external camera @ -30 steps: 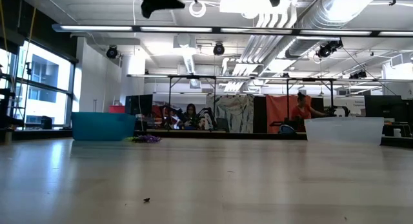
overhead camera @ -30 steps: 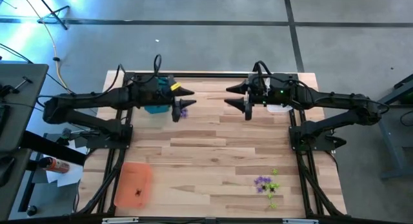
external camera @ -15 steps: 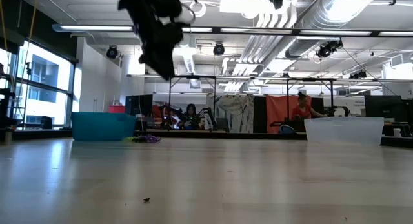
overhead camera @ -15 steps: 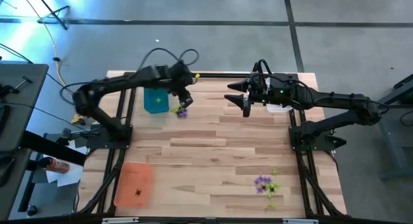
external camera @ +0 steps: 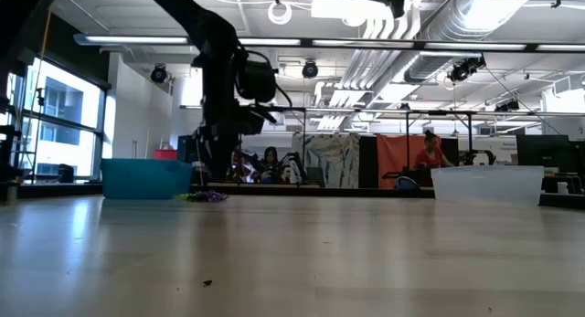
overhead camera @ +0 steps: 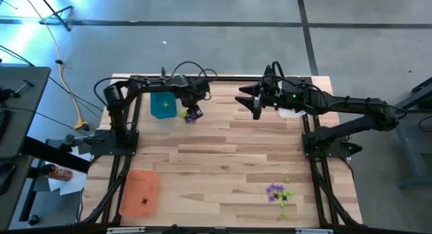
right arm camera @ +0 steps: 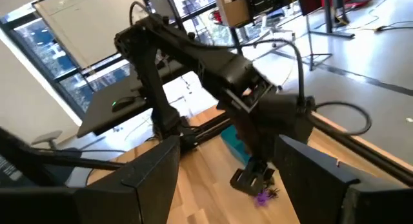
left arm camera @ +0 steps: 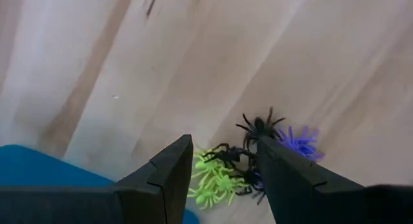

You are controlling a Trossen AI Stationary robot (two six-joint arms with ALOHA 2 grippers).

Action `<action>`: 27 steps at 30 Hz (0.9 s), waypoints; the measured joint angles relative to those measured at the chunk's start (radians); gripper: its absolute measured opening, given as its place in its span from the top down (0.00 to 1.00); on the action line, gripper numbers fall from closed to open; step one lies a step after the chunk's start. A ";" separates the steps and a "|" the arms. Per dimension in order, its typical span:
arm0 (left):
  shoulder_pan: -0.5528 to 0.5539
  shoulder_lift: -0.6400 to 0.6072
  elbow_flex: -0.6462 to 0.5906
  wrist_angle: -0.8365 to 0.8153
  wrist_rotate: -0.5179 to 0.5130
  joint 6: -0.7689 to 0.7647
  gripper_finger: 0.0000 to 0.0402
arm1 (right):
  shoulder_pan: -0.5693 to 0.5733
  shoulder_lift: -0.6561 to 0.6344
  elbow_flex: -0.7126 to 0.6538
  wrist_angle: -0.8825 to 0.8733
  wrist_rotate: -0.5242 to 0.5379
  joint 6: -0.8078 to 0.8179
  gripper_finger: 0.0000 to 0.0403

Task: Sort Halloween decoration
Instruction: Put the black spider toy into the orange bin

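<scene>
Item: plastic spiders [left arm camera: 242, 166], spiky, lime, black and purple, clustered on the tabletop just beside the teal tray [overhead camera: 163, 104]. A second cluster of spiders [overhead camera: 278, 192] lies well apart from that tray, at the table's opposite corner. My left gripper [overhead camera: 194, 112] points down over the first cluster, fingers [left arm camera: 169, 175] parted, holding nothing. My right gripper [overhead camera: 253, 103] hovers level, jaws wide, empty, well away from the teal tray. Surface: pale wood-plank table [overhead camera: 223, 160]. Orange tray [overhead camera: 139, 191] on the teal tray's side.
</scene>
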 joint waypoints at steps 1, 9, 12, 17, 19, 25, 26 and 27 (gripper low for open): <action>0.000 0.008 0.000 0.001 -0.001 -0.003 0.60 | 0.000 0.000 0.000 0.000 0.002 0.000 0.38; 0.000 0.045 0.000 -0.014 -0.002 -0.004 0.60 | 0.000 0.000 0.000 -0.008 0.002 0.029 0.38; 0.001 0.045 -0.003 -0.011 -0.015 0.011 0.60 | 0.000 0.000 0.000 -0.015 0.002 0.029 0.38; 0.006 0.045 -0.004 -0.016 -0.020 -0.002 0.60 | 0.000 0.000 0.000 -0.029 0.002 0.042 0.38; 0.006 0.045 -0.004 -0.014 -0.020 -0.003 0.60 | 0.000 0.000 0.000 -0.035 0.002 0.045 0.38; 0.006 0.045 -0.004 -0.002 -0.007 0.013 0.60 | 0.000 0.000 0.000 -0.037 0.002 0.045 0.38; 0.006 0.045 -0.004 -0.003 0.005 0.013 0.60 | 0.000 0.000 0.000 -0.037 0.002 0.045 0.38; 0.006 0.045 -0.004 -0.003 0.015 0.013 0.60 | 0.000 0.000 0.000 -0.037 0.001 0.045 0.38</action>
